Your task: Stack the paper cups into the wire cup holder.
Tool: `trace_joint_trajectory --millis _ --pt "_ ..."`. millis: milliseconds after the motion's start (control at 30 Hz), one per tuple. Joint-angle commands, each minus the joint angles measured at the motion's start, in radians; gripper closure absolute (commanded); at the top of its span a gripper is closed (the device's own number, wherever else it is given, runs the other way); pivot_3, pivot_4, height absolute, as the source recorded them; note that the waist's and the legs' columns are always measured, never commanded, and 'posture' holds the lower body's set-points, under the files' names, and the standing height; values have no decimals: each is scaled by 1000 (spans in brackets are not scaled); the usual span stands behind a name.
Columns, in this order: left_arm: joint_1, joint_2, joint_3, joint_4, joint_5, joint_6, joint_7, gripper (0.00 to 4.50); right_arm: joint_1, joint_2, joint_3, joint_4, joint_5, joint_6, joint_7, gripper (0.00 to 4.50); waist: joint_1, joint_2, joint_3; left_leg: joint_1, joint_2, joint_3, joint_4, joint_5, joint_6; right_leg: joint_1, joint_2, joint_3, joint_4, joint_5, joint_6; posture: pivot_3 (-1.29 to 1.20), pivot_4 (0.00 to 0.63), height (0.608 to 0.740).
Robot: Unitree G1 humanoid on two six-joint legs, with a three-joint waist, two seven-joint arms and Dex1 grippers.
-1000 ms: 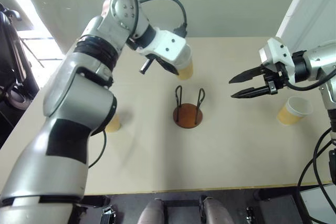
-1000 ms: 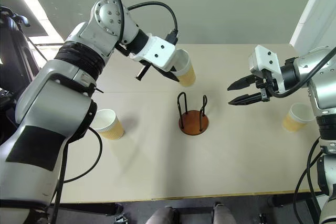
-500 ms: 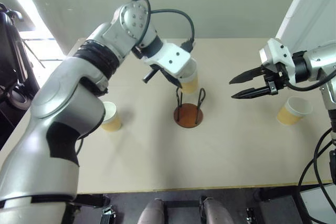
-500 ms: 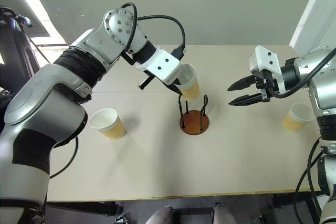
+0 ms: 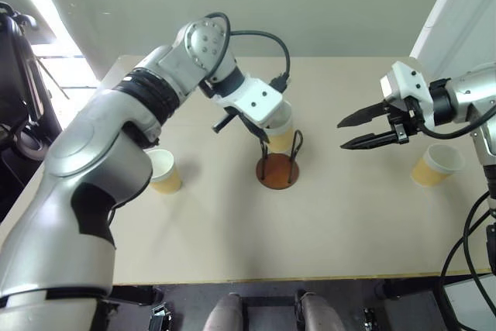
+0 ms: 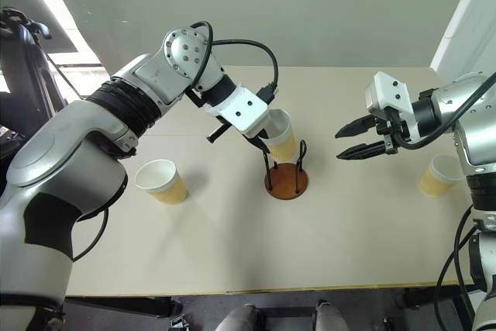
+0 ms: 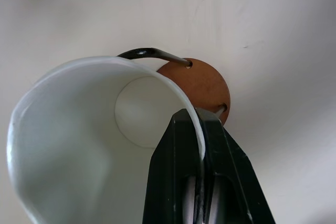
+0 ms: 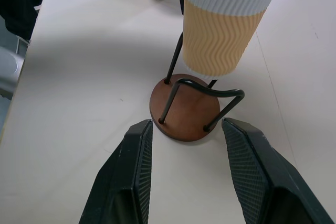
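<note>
Lowering tan-yellow ribbed paper cup (image 6: 280,136) mid-frame, left gripper (image 7: 198,145) pinching rim; risking snagging black wire-loop holder (image 6: 286,172), tipping it.

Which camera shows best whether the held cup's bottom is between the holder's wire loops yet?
Right wrist view: the held cup hangs tilted above the wire cup holder. Eye views hide the gap; left wrist looks into the cup.

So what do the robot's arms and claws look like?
The arms are shiny silver with black ribbed bands and black patches, and black cables loop off them. Each wrist ends in a white block. The left claw and right claw each have two black pointy fingers with bumpy inner pads.
</note>
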Motion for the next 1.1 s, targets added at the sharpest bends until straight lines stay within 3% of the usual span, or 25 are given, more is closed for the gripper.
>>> trace_joint_trajectory --millis 33,67,167,400,533,733,867,1000,1100 --pt "-18 -8 16 20 18 -23 -36 4476 -7 -19 -40 -25 16 1 -11 2398 0 0 0 0 0 0 0 0 0 0 0 0 0 0 0 0 150 740" --pt "-19 -9 12 23 24 -28 -36 4476 -6 -19 -40 -27 16 1 -11 2398 0 0 0 0 0 0 0 0 0 0 0 0 0 0 0 0 150 740" --pt "-21 -5 1 17 17 -22 -36 3828 -1 -21 -41 -29 17 1 -13 2398 0 0 0 0 0 0 0 0 0 0 0 0 0 0 0 0 150 740" --pt "-18 -14 17 24 16 -28 -36 1388 6 -22 -40 -33 18 0 -17 2398 1 0 0 0 0 0 0 0 0 0 0 0 -1 0 0 0 150 740" --pt "-8 -45 108 42 -15 -12 -36 33 10 -25 -39 -32 16 -5 -19 2398 1 0 0 0 0 0 0 0 0 0 0 0 -1 0 0 0 150 740" --pt "-14 -146 458 175 -18 147 -22 33 29 -47 -51 -28 10 2 -34 2398 2 0 0 -1 -1 0 0 0 0 1 0 0 -2 -1 1 0 150 740" --pt "-24 -137 647 194 -37 331 -31 33 60 -101 -73 -28 17 29 -28 2398 2 0 0 0 0 0 -2 0 0 1 0 0 -2 -2 3 0 150 740" --pt "3 -87 688 157 -19 463 -36 33 89 -180 -70 3 -19 11 -11 2398 2 0 0 0 0 1 -3 0 0 1 0 1 -2 -3 4 0 150 740" --pt "41 -18 606 60 -75 575 -36 33 99 -225 -62 34 -45 -29 0 2398 1 0 0 0 -1 1 -3 0 0 1 0 1 -2 -4 5 0 150 740"
